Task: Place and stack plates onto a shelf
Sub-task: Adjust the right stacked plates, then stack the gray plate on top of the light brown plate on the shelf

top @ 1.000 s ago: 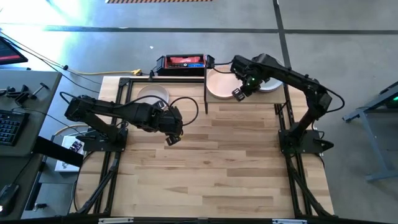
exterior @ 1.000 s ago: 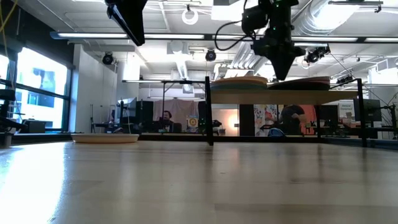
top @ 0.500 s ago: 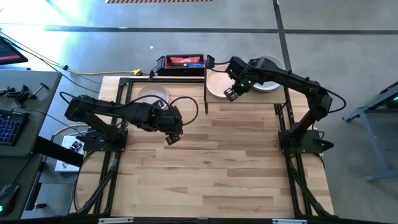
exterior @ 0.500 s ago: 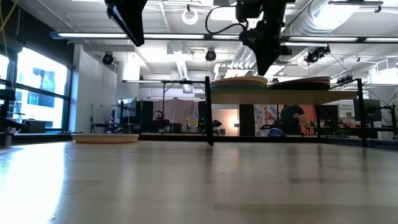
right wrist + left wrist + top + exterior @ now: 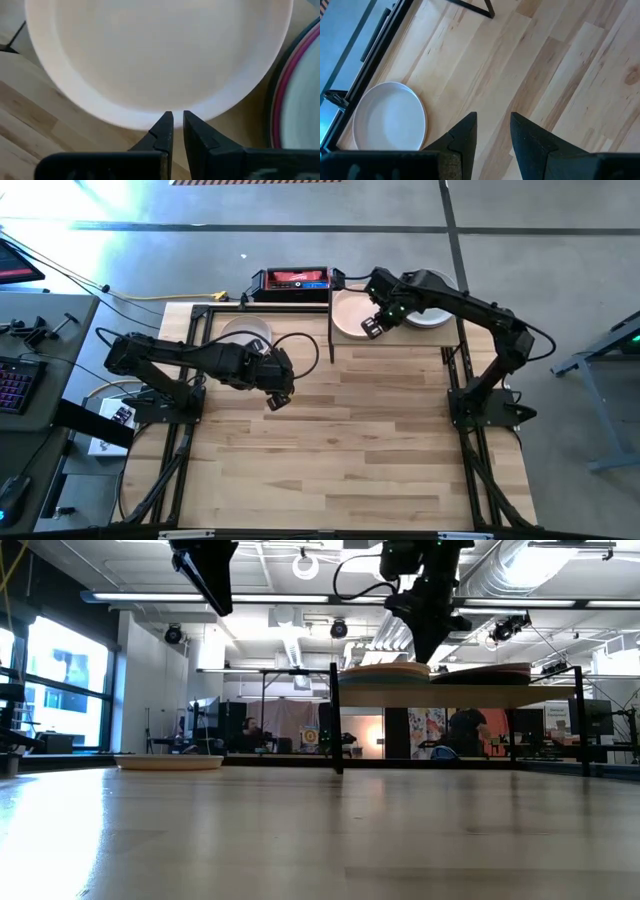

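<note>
A peach plate (image 5: pixel 347 313) tops the left stack on the shelf (image 5: pixel 400 338). A second stack (image 5: pixel 436 316), with magenta and dark green rims (image 5: pixel 280 95), sits beside it. A white plate (image 5: pixel 247 332) lies flat on the table's far left part, also seen in the left wrist view (image 5: pixel 390 117). My right gripper (image 5: pixel 372 328) is shut and hangs over the peach plate's near rim (image 5: pixel 150 117). My left gripper (image 5: pixel 275 398) is open and empty, high above the table's middle (image 5: pixel 215 590). My right gripper points down with its shut fingertips (image 5: pixel 166 124) at the peach plate's near rim. Whether they touch the rim I cannot tell.
The shelf's black frame leg (image 5: pixel 336 720) stands between the white plate and the stacks. A red and black box (image 5: pixel 292 281) sits past the far edge. Bare wood spreads over the table's near half (image 5: pixel 350 450).
My right gripper has moved toward the table's left, from between the two stacks to the peach plate's near rim, and stayed shut. The plates and my left arm have kept still.
</note>
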`<state>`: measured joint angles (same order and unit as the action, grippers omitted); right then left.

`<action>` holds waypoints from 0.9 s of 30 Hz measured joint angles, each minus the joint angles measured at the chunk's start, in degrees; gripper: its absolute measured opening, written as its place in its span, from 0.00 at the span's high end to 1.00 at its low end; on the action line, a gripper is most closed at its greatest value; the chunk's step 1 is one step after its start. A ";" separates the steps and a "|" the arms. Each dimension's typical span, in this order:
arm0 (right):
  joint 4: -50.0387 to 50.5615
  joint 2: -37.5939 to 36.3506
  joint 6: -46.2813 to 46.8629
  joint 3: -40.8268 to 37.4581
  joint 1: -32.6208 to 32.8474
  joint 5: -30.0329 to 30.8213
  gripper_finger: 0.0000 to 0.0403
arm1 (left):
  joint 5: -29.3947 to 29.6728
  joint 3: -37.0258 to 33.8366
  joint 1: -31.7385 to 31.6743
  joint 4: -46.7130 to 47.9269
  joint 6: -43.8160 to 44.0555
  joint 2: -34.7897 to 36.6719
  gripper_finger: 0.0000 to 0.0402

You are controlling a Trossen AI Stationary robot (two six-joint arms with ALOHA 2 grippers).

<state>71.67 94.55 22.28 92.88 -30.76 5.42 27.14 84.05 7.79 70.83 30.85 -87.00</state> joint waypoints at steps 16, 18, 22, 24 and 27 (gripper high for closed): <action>2.89 0.67 1.23 0.02 -0.65 2.32 0.94 | 0.01 0.00 0.00 0.09 -0.01 0.00 0.74; 2.89 0.67 1.17 0.02 -0.74 2.50 0.94 | 0.00 0.00 0.00 0.27 -0.42 0.00 0.74; 2.86 0.33 -0.28 0.02 -0.58 0.55 0.94 | 0.02 0.00 -0.10 3.17 -1.03 0.00 0.74; 2.83 -0.25 -0.24 0.02 -0.04 -1.74 0.94 | 0.02 0.00 -0.55 5.82 -0.67 0.00 0.74; 2.85 -1.24 -0.24 0.02 1.35 -4.46 0.94 | 0.06 -0.90 -1.87 8.08 0.29 0.08 0.74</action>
<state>74.52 93.30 22.04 92.90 -29.42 0.97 27.20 83.15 5.92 78.90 31.15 -86.93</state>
